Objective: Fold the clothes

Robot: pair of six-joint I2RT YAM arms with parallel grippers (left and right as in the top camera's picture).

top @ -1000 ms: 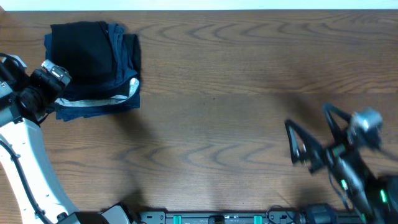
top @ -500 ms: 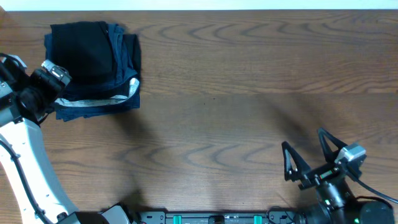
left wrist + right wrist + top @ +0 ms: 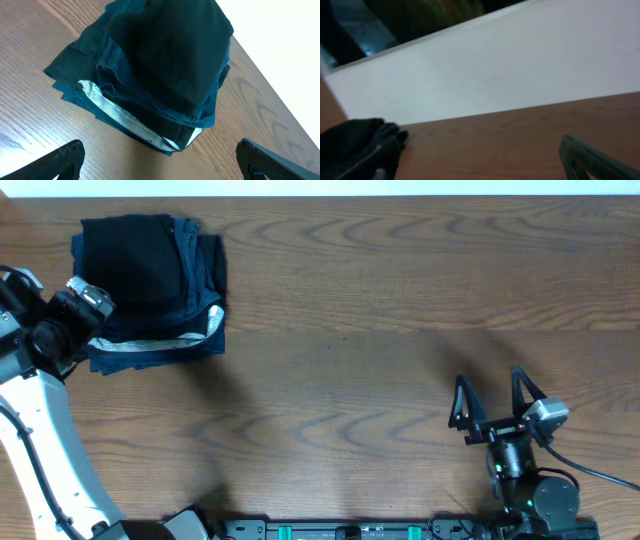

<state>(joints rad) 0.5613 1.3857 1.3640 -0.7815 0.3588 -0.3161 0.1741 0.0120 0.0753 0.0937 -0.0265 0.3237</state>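
Over the last second the right gripper has come down lower at the near right of the table and squared itself up over its base. Its jaws are spread wide with nothing between them. The left gripper has not moved: it hangs at the left side of the clothes pile, also fully spread and empty. The black T-shirt lies folded into a compact rectangle at the far left of the table, on top of the dark blue garments, and neither arm is touching it. With the shirt already stacked and one arm coming down clear of it, the folding looks finished and the arms seem to be retiring. The left wrist view shows what the overhead flattens: the shirt's thickness, the layered blue folds under it, and the white-striped edge along the near side of the pile. The right wrist view catches only a dark corner of the pile far off, and bare wood in front of its finger.
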